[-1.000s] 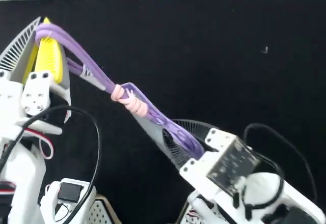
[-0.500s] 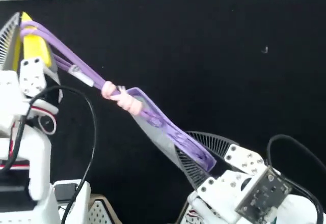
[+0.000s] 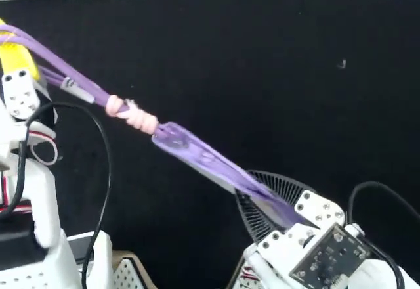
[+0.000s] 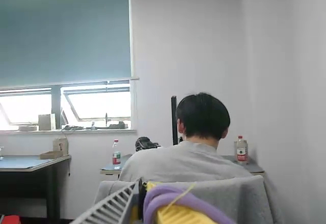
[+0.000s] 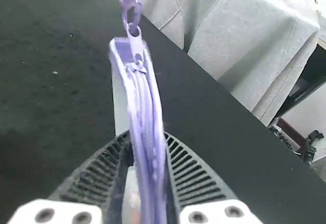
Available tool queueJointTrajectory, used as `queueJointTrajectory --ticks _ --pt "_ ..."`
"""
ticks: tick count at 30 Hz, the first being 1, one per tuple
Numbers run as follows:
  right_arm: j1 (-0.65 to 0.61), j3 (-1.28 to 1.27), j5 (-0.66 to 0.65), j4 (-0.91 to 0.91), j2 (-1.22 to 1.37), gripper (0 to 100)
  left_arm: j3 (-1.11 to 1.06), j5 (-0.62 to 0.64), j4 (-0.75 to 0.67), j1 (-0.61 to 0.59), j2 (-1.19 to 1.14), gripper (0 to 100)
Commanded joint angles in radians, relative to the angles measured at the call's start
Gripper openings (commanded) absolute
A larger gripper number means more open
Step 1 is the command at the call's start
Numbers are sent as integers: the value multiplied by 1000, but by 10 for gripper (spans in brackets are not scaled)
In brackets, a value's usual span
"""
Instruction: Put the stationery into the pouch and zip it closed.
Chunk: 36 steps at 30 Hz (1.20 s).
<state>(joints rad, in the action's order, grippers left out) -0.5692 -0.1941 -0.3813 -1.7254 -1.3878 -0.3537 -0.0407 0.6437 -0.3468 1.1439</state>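
Observation:
A purple pouch [image 3: 203, 157] with a grey side hangs stretched in the air between my two grippers, over the black table [image 3: 275, 72]. My right gripper [image 3: 274, 205] is shut on its near end; the pouch [image 5: 143, 117] runs out between the black ribbed fingers [image 5: 91, 178]. The zip slider [image 5: 134, 61] sits at the pouch's far end, with a pink charm [image 3: 131, 114] beyond it. From there a purple strap [image 3: 59, 62] leads to my left gripper [image 3: 12, 43] at the table's left edge, shut on the strap [image 4: 175, 203] against its yellow jaw.
The arm bases and cables [image 3: 98, 171] crowd the near edge. A grey cloth-covered chair back [image 5: 239, 35] stands beyond the table's far side. No loose stationery lies on the black surface that I see.
My left gripper has pulled the strap leftward and away. My right gripper has shifted right and toward the near edge, so the pouch now hangs longer and flatter.

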Motion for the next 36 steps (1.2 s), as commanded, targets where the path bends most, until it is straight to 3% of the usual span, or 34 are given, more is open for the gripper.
queueJointTrajectory --ticks 1,6,15,22,29,36 --pt "31 94 -3 -28 -5 11 -87 -18 -89 -105 -6 30" --pt "31 145 -2 -34 -4 11 -269 -49 -262 -170 -5 30" --pt "34 179 44 2 -4 11 -501 -52 -385 -196 5 30" --pt "35 180 68 6 33 11 -608 -52 -555 -282 -5 30" --pt "37 228 68 6 81 11 -625 -63 -565 -317 -5 30" --pt "37 234 68 15 139 11 -622 -78 -540 -265 -5 33"
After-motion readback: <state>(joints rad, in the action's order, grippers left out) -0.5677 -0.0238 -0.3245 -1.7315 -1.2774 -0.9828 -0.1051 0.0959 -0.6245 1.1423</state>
